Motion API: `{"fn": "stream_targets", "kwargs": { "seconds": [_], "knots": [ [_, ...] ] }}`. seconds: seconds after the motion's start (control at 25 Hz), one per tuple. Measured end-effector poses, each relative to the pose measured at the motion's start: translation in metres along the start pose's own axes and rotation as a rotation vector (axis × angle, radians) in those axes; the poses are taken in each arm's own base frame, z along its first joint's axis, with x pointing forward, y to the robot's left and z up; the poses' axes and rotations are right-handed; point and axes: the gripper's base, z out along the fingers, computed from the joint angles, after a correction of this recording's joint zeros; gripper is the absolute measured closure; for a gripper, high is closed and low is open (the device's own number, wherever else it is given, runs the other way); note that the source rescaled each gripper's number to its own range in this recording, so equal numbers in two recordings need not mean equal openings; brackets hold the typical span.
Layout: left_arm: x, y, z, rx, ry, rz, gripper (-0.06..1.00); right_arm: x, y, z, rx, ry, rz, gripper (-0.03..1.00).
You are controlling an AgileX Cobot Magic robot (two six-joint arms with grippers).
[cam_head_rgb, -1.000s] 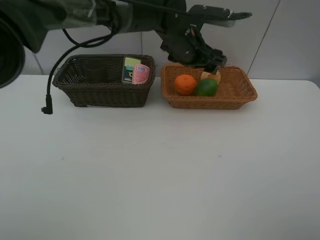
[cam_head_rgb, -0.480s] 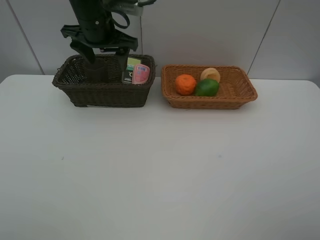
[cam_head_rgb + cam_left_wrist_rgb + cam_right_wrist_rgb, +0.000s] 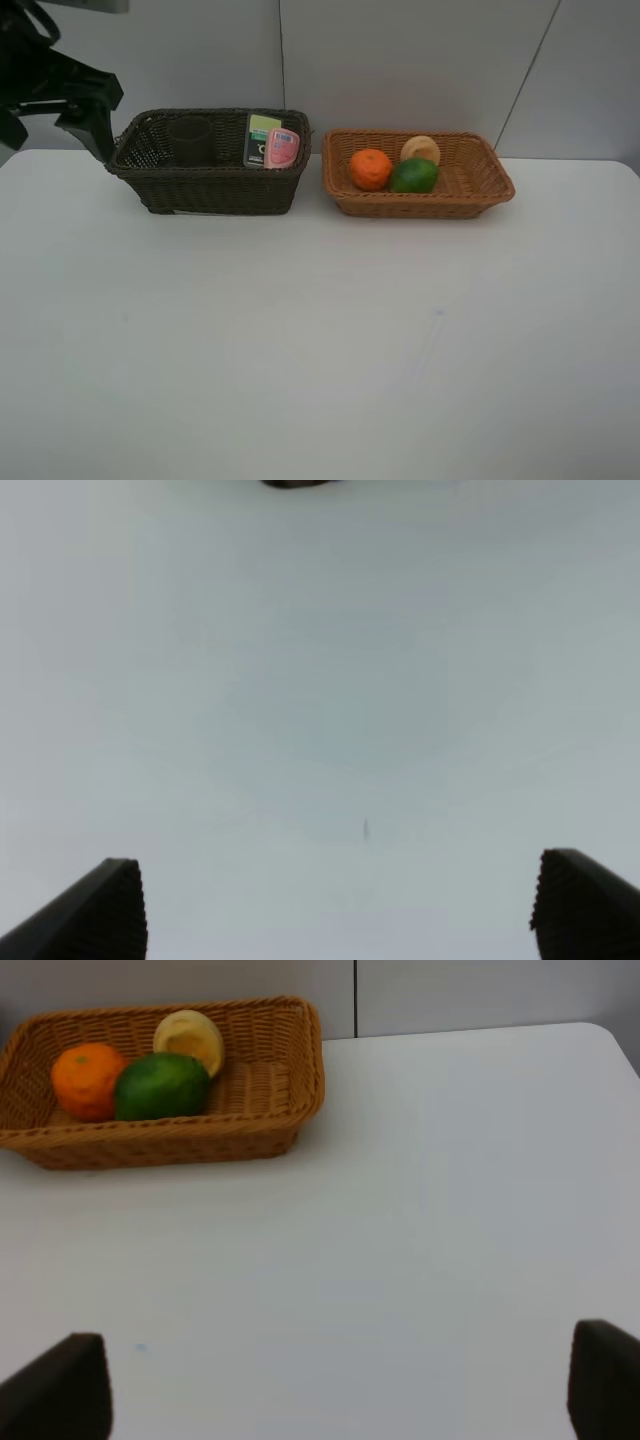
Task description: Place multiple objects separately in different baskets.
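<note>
1. Left gripper (image 3: pixel 340 905) hanging spread wide and empty, over bare table (image 3: pixel 320 330).
2. Right gripper (image 3: pixel 340 1390) also gaping, holding nothing.
3. Cup (image 3: pixel 190 140) and both bottles (image 3: pixel 272 141) sitting in dark basket (image 3: pixel 210 185), nearer the left arm.
4. Three fruits (image 3: pixel 392 167) lying in tan basket (image 3: pixel 480 190); nothing waiting on the table.

1. Setting: an indoor robot test station, lab-like.
2. Evidence: a plain white table (image 3: pixel 320 340) stands against a bare grey panelled wall (image 3: pixel 420 60).
3. Evidence: a black robot arm (image 3: pixel 50 85) overhangs the table's far left edge.
</note>
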Motion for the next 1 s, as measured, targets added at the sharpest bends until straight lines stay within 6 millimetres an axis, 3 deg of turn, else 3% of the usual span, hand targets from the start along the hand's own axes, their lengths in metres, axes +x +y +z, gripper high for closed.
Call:
{"fn": "stream_targets", "kwargs": {
  "seconds": [0.4,0.56,0.76,1.0],
  "knots": [
    [0.11,0.041,-0.08,0.045,-0.271,-0.029,-0.06,0.0,0.0,0.0,0.0,0.0,0.0,0.0],
    [0.161,0.05,-0.098,0.115,-0.404,0.032,-0.06,0.0,0.0,0.0,0.0,0.0,0.0,0.0],
    [0.217,0.055,-0.097,0.191,-0.533,0.087,-0.06,0.0,0.0,0.0,0.0,0.0,0.0,0.0],
    [0.258,0.056,-0.074,0.232,-0.608,0.103,-0.06,0.0,0.0,0.0,0.0,0.0,0.0,0.0]
  ]
}}
